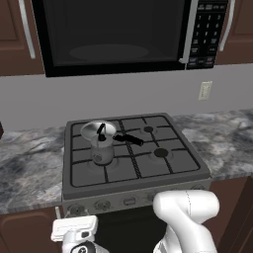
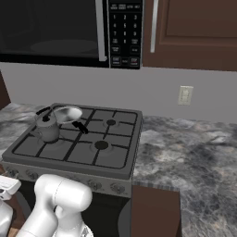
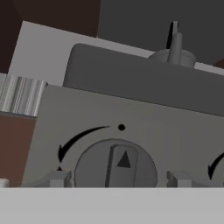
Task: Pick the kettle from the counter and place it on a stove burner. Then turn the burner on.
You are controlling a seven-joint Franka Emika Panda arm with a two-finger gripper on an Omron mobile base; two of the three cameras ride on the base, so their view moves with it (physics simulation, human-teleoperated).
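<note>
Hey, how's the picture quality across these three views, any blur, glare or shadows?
Left base view: even flat light, a soft shadow under the kettle on the stove, a dull reflection in the microwave door. Right base view: similar, slightly soft. Hand view: the knob looms large and soft-edged, with a streaky pattern on the counter's front edge.

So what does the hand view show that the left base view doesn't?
Hand view alone: a close look at one stove knob, its pointer upright under a dot and curved arrow, the fingertips standing apart either side of it. Left base view alone: the pan behind the kettle, the microwave's keypad, the counter's top. Both: the stove's front and the kettle on top.
</note>
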